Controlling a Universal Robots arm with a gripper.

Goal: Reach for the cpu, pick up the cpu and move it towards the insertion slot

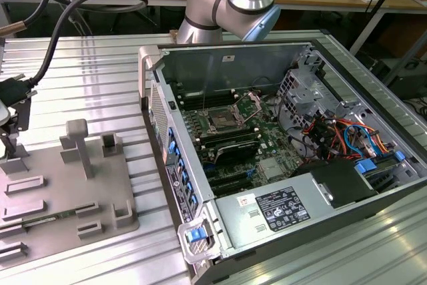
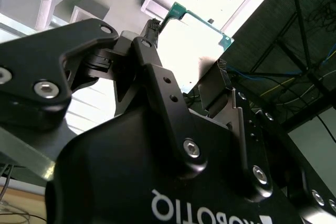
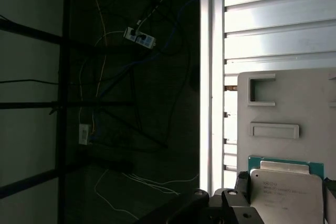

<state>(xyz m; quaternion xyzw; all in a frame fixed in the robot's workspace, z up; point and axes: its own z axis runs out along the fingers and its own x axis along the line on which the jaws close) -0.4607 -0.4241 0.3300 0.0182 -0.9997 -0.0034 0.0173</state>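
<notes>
The cpu (image 3: pixel 286 195), a thin square chip with a pale metal top and green edge, is held above the grey fixture plate (image 3: pixel 294 103). My gripper (image 3: pixel 286 187) has a black finger touching each of two opposite edges, so it is shut on the cpu (image 2: pixel 194 40); the chip is lifted off the plate. In the exterior view my gripper (image 1: pixel 13 125) hangs at the far left over that plate (image 1: pixel 67 198). The insertion slot (image 1: pixel 220 122), a metal-framed socket with wire levers, sits on the green board inside the open computer case, well to the exterior view's right.
The computer case (image 1: pixel 200 231) has raised walls around the board, with a drive cage and coloured cables (image 1: pixel 333 138) at the exterior view's right. Grey blocks and posts (image 1: pixel 77 145) stand on the fixture plate. A thick black cable (image 1: pixel 60 31) loops above the ribbed metal table.
</notes>
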